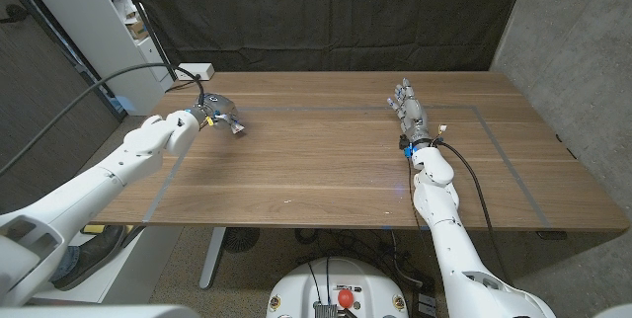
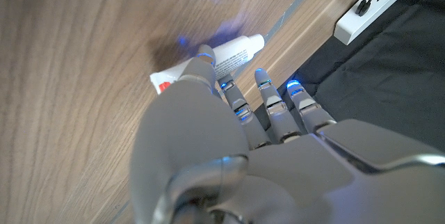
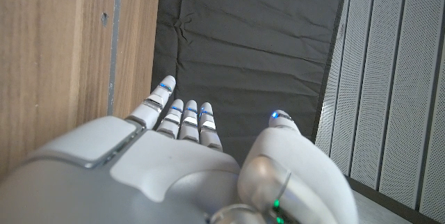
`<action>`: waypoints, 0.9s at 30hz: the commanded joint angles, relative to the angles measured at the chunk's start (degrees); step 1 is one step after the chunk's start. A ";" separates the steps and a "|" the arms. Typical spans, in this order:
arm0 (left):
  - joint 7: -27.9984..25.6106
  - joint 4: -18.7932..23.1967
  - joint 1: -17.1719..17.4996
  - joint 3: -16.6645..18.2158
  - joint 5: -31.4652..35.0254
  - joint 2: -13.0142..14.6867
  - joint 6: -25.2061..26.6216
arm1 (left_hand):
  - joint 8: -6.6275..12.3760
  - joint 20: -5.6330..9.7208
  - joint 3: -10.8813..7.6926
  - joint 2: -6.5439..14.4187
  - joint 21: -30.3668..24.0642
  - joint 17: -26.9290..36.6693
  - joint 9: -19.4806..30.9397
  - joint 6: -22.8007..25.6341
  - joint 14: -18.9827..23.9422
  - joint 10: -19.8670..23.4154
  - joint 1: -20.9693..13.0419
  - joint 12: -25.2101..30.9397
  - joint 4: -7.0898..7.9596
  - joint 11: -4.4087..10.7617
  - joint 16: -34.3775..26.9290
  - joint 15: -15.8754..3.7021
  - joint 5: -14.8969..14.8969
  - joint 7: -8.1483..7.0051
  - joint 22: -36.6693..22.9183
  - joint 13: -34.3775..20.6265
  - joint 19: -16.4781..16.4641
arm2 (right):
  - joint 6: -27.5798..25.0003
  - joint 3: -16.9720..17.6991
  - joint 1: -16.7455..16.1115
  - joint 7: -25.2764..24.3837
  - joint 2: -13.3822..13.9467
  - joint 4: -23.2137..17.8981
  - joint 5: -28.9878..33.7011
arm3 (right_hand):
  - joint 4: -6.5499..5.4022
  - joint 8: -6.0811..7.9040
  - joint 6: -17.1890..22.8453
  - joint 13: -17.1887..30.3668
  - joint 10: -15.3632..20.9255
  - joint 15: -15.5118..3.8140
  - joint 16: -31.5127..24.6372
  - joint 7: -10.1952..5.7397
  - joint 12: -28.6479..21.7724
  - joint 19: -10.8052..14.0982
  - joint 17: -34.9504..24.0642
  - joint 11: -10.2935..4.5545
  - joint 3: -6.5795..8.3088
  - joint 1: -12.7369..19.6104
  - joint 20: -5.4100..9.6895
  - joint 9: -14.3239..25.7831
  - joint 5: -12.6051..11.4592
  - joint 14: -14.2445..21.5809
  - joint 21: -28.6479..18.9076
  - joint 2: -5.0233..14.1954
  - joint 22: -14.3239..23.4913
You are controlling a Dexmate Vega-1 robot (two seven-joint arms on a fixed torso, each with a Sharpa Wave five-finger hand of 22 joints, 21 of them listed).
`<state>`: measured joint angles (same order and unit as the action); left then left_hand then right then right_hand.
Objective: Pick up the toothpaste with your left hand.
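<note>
The toothpaste (image 1: 235,126) is a white tube with a white cap and a red-printed crimped end (image 2: 164,81), lying at the table's far left. My left hand (image 1: 202,116) is down on it. In the left wrist view the thumb (image 2: 201,67) lies across the tube's middle (image 2: 233,53) and the fingers (image 2: 268,92) reach along its other side, so the tube is pinched between them. Whether it is off the wood I cannot tell. My right hand (image 1: 411,113) stands at the far right, fingers stretched out and apart (image 3: 182,116), holding nothing.
A white power strip (image 1: 196,69) with a black cable lies at the table's back left edge, close behind my left hand (image 2: 368,5). Blue tape lines (image 1: 326,111) mark a rectangle on the wooden table (image 1: 326,170). A shelf unit (image 1: 109,22) stands at the left.
</note>
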<state>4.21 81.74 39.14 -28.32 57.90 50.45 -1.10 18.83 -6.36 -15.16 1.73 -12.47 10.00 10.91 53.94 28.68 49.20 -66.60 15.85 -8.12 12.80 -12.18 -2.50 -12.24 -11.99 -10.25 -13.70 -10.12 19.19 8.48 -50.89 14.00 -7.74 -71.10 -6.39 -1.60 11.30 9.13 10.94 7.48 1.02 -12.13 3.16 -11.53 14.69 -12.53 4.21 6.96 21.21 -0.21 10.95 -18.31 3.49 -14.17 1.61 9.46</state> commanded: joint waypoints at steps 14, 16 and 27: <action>-0.73 7.27 3.49 4.28 0.79 2.48 1.06 | 0.01 -0.61 -0.13 0.17 0.40 0.24 0.21 0.29 0.53 0.57 0.62 -0.45 0.20 -0.24 0.39 -7.23 0.24 -0.07 -0.20 -0.30 0.03 | -0.35 -0.51 -0.72 -0.13 0.57 -2.41 -0.68 | -0.04 0.21 0.56 0.14 0.54 0.07 -0.13 0.52 0.08 0.77 -0.05 -0.07 -0.27 -0.19 0.30 0.06 -0.21 0.41 0.43 -0.09 0.25; -0.84 7.72 3.72 4.66 0.82 2.63 1.09 | 0.02 -0.59 -0.15 0.20 0.41 0.24 0.22 0.37 0.56 0.62 0.65 -0.49 0.20 -0.24 0.42 -7.26 0.23 -0.05 -0.20 -0.34 0.02 | -0.23 -0.62 -0.85 -0.15 0.59 -2.58 -0.67 | -0.03 0.24 0.63 0.14 0.56 0.02 -0.12 0.59 0.08 0.79 -0.05 -0.06 -0.27 -0.19 0.29 0.06 -0.21 0.40 0.47 -0.08 0.25; -1.03 9.73 4.48 6.33 0.99 3.09 1.01 | 0.07 -0.62 -0.21 0.16 0.44 0.24 0.25 0.69 0.75 0.91 0.71 -0.59 0.17 -0.22 0.51 -7.24 0.23 -0.09 -0.21 -0.48 -0.02 | 0.72 -1.09 -1.77 -0.50 0.40 -3.44 -1.16 | 0.01 0.24 0.68 0.14 0.64 0.04 -0.15 0.56 0.07 0.94 -0.04 0.02 -0.29 -0.19 0.31 0.05 -0.23 0.51 0.62 -0.03 0.26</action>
<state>3.38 89.39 42.75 -23.61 58.70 52.98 -0.21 18.79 -6.67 -15.16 2.04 -12.07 9.99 11.09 54.15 28.98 49.50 -66.29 15.46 -8.12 12.48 -12.05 -2.80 -12.24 -12.20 -10.25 -14.02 -9.81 19.03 7.86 -51.83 13.85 -7.25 -73.68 -7.23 -1.60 11.30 9.44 10.95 7.68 1.02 -12.13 3.48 -11.53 15.11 -12.54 4.42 6.96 21.21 0.21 10.95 -18.31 3.49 -13.83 1.61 9.46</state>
